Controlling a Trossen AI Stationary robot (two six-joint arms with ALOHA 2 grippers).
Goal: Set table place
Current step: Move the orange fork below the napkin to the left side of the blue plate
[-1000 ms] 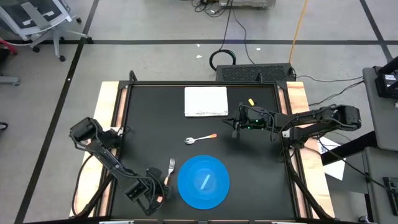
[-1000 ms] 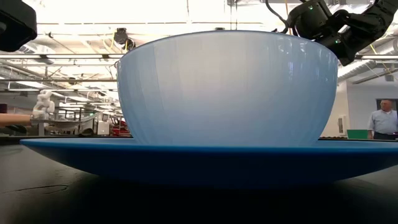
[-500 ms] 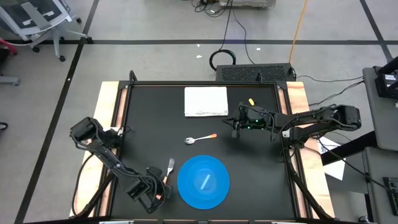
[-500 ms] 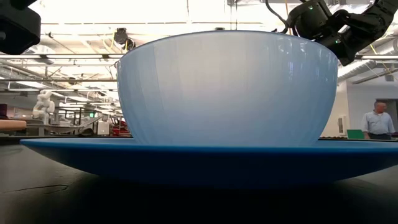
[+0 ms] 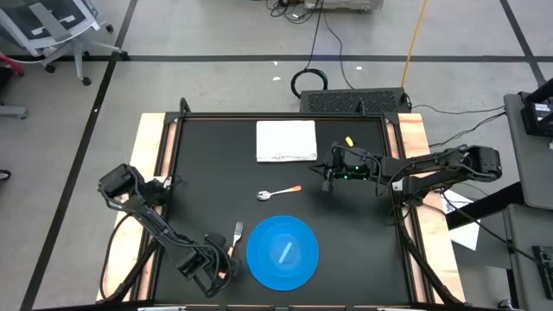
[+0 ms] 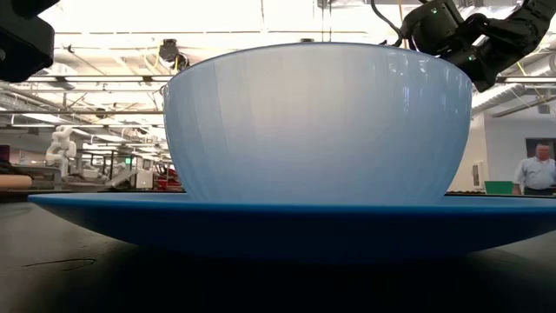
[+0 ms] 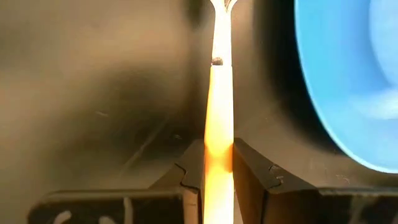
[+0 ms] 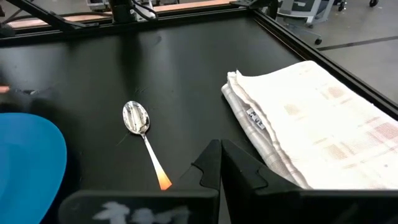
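Observation:
The blue plate [image 5: 282,252] lies near the table's front edge, and the translucent blue bowl [image 6: 317,122] stands on it [image 6: 287,228]. The pale-handled fork [image 5: 237,232] is just left of the plate, tines toward the far edge. My left gripper [image 5: 221,263] is at the fork's near end, shut on its handle. The orange-handled spoon [image 5: 278,193] lies on the table beyond the plate. My right gripper [image 5: 327,174] hovers right of the spoon, shut and empty [image 8: 221,163]. My left gripper pinches the near end of the fork's pale handle [image 7: 218,149] between its two fingers [image 7: 189,180]. The fingers come from the table's near side and lie along the fork. The fork points away toward the far edge, beside the plate's left rim; I cannot tell whether it rests on the table.
A folded white cloth [image 5: 286,141] lies at the table's far middle, also in the right wrist view [image 8: 305,124]. A small yellow thing [image 5: 349,141] sits right of it. Pale wooden strips [image 5: 154,155] run along the table's left and right sides. A person stands far off [image 6: 539,172].

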